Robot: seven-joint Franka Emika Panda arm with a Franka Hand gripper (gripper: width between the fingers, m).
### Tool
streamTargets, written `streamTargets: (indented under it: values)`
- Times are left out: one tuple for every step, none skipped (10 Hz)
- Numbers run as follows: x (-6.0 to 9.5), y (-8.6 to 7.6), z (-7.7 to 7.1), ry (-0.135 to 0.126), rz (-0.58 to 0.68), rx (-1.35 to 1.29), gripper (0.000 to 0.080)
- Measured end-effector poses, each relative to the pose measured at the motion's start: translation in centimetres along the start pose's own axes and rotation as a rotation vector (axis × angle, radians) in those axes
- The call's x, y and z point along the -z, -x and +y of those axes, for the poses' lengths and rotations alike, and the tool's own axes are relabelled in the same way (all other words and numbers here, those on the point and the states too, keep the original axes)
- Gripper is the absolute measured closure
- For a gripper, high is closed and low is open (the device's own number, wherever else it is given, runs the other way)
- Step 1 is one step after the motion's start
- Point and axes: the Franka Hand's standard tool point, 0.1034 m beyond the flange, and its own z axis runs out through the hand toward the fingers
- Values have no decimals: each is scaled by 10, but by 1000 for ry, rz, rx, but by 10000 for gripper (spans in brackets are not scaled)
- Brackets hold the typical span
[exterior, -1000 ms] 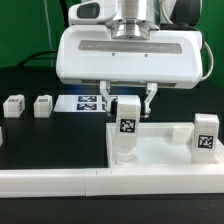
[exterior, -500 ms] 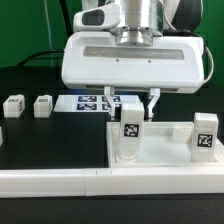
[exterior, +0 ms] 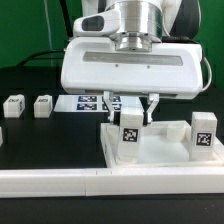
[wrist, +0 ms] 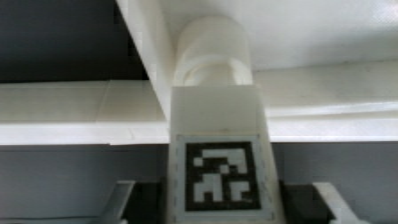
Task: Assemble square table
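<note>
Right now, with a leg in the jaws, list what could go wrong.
The jaws, shut on the leg, hold only its upper part; under a push it might pivot and enter crooked. Its socket in the tabletop is hidden in the exterior view, so misalignment would go unseen there. The tabletop looks unclamped; twisting could shift it and the other leg standing on it.

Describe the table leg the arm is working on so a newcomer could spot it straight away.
Find the big white tabletop in the foreground of the exterior view. Near its edge toward that view's left stands an upright tagged leg, directly under the gripper. Unlike the other three legs, it sits between the jaws.
</note>
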Motion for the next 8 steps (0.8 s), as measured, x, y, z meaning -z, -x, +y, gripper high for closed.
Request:
streamTargets:
  values:
    - [-1,2,0,0,-9,2,509]
    - [-1,2,0,0,-11,3,323]
    - [-1,2,0,0,-11,4,323]
    - [-1,3,0,0,-12,5,181]
    - [-1,3,0,0,-12,6,155]
    - [-1,3,0,0,-12,6,155]
    - [-1,3,0,0,-12,7,155]
    - [-1,3,0,0,-12,8,151]
